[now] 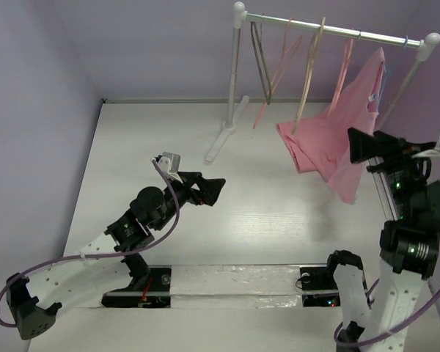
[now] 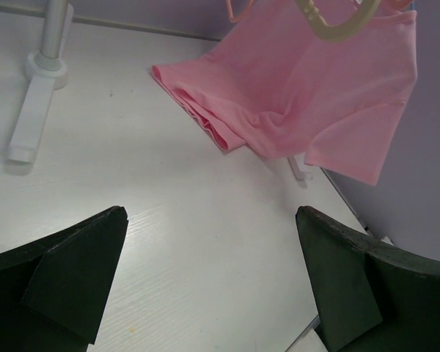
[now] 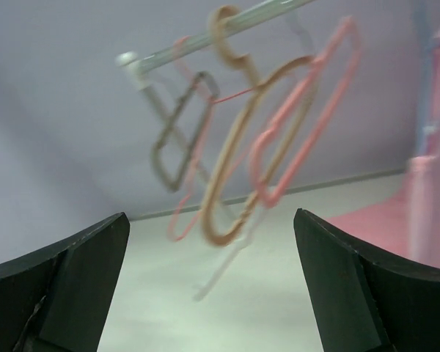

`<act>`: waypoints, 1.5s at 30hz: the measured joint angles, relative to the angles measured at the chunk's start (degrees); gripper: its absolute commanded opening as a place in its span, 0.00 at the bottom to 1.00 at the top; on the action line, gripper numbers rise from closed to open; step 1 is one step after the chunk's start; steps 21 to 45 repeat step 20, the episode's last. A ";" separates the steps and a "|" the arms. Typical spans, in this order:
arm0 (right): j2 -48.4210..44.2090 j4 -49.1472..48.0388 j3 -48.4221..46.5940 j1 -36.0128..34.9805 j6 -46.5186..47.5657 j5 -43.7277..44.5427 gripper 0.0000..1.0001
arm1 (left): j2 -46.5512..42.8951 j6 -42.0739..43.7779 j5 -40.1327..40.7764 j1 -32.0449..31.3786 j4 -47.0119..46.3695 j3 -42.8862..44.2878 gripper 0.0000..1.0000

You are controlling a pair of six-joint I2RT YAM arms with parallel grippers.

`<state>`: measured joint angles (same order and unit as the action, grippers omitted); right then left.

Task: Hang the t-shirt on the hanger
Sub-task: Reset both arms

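Worktop (image 1: 169, 132): white, with purple walls around it. One clothes rack (image 1: 235, 73) stands toward the far right corner, white posts carrying a single metal rail (image 1: 330, 29).

Hangers on the rail, five counted from left to right:
- one dark hanger (image 1: 264, 70)
- two salmon-pink hangers (image 1: 284, 55), with one tan wooden hanger (image 1: 309, 70) between them
- one light-blue wire hanger (image 1: 383, 82) at the right end, mostly hidden by cloth

One t-shirt (image 1: 330, 139), light pink. It hangs from the right end of the rail at the blue hanger, slanting down and to the left. Its bunched lower folds hang in the air above the worktop near the far right corner. How much of the hanger sits inside the shirt cannot be told.

Two arms.
- Left claw (image 1: 209, 192): well above the middle of the worktop, well apart from the shirt, pointing toward it. The left wrist view shows the fingers (image 2: 66, 279) spread wide with only bare worktop between them.
- Right claw (image 1: 354, 147): raised at the right edge, just beside the hanging shirt. Contact cannot be told from above. The right wrist view shows it spread wide with nothing gripped; the hangers beyond are blurred.
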<state>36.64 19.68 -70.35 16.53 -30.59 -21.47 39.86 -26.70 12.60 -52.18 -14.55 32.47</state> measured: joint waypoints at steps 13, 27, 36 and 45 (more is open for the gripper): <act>-20.55 -6.12 1.14 -1.42 -2.16 -13.60 1.00 | -10.67 0.96 1.92 0.00 9.33 13.79 0.99; -21.24 -5.49 4.26 -2.73 0.35 -10.84 1.00 | -18.40 4.09 4.61 0.00 12.33 16.24 0.99; -21.24 -5.49 4.26 -2.73 0.35 -10.84 1.00 | -18.40 4.09 4.61 0.00 12.33 16.24 0.99; -21.24 -5.49 4.26 -2.73 0.35 -10.84 1.00 | -18.40 4.09 4.61 0.00 12.33 16.24 0.99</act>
